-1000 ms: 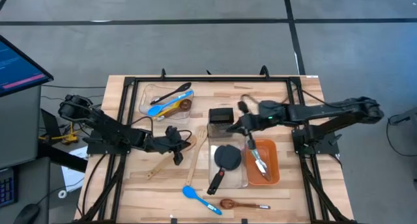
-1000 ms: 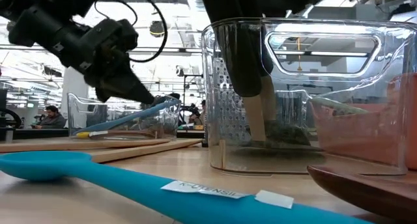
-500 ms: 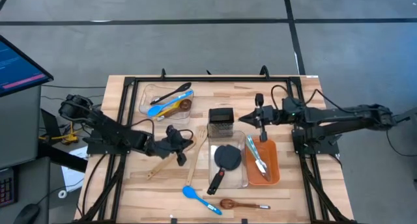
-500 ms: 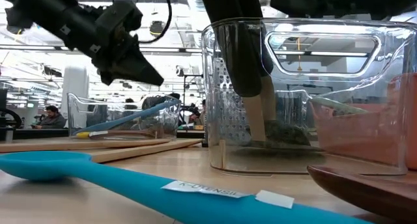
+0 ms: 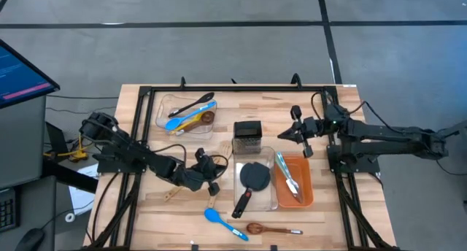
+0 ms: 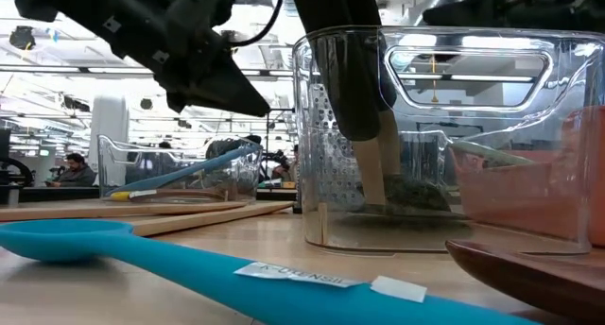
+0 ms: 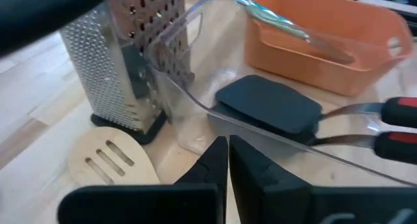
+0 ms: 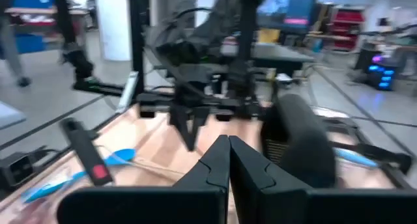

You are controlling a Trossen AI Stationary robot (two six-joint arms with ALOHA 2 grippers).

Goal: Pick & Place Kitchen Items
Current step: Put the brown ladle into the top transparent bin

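A wooden desk (image 5: 146,200) is seen from above with kitchen items spread over it. The left gripper (image 5: 209,179) is held over the middle of the desk, jaws pressed together and empty, beside a slotted wooden spatula (image 7: 111,160). The right gripper (image 5: 300,132) is held nearer the right edge, jaws pressed together, empty. A steel grater (image 5: 248,136) stands at the centre. A black turner (image 5: 252,179) lies in a clear bin (image 5: 271,201), metal tongs (image 5: 287,175) in an orange bin (image 5: 305,194). A blue spoon (image 5: 218,220) lies near the front edge.

Bright, even overhead light with soft shadows; right wrist view motion-blurred, low view's foreground out of focus
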